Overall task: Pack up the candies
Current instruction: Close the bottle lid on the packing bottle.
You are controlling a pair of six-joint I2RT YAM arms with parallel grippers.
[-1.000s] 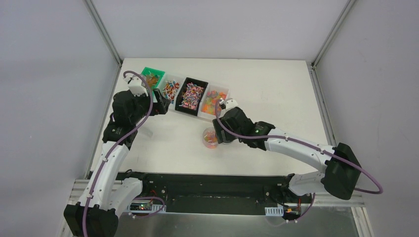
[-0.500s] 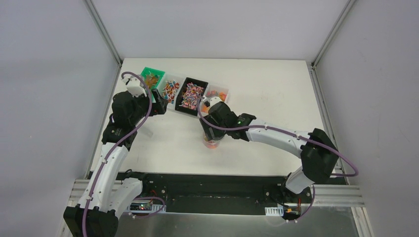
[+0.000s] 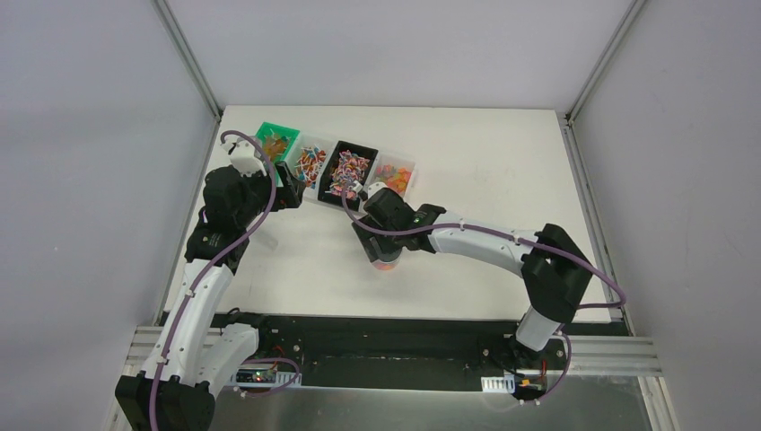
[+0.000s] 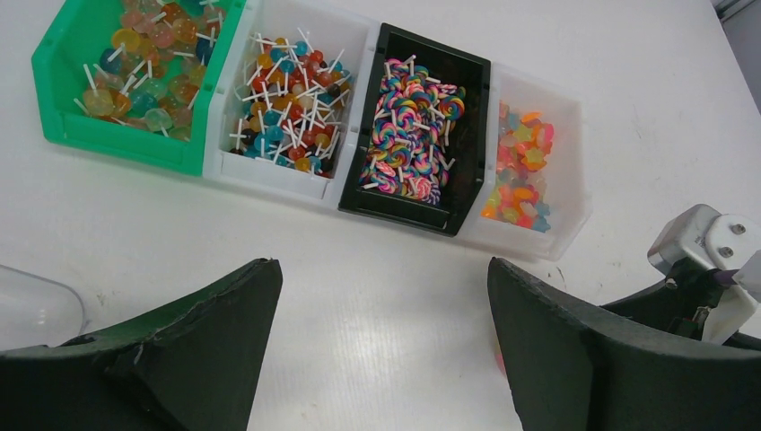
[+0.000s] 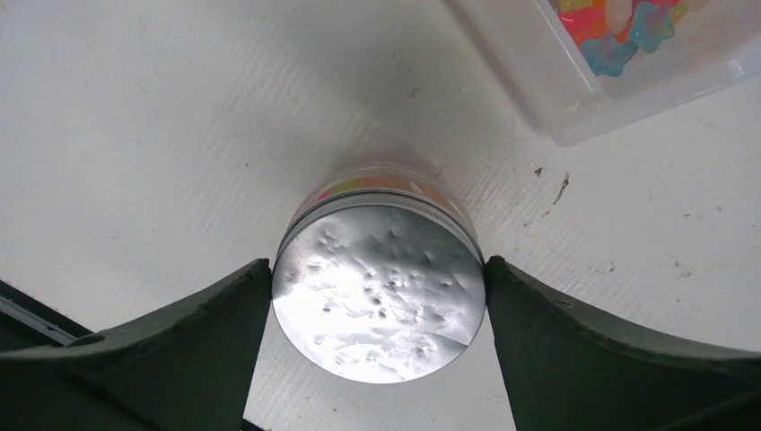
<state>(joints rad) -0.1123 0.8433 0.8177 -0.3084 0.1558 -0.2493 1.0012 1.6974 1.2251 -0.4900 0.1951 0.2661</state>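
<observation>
A clear jar [image 5: 377, 184] holding candies stands on the white table, capped by a dented silver lid [image 5: 377, 296]. My right gripper [image 5: 379, 265] has one finger against each side of the lid, its jaws open. From above, the jar [image 3: 386, 264] is mostly hidden under the right wrist. More candies fill four bins: green [image 4: 126, 54], white [image 4: 287, 90], black [image 4: 417, 126] and clear [image 4: 520, 166]. My left gripper [image 4: 381, 278] hovers open and empty over bare table in front of the bins, beside the green bin in the top view [image 3: 292, 190].
The row of bins [image 3: 336, 166] runs slantwise at the back left of the table. A clear rounded plastic edge [image 4: 36, 305] shows at the left of the left wrist view. The right arm's wrist [image 4: 709, 260] juts in on its right side.
The right arm has swung left and turned around the jar, its elbow drawing in toward the middle. The left arm has stayed put.
</observation>
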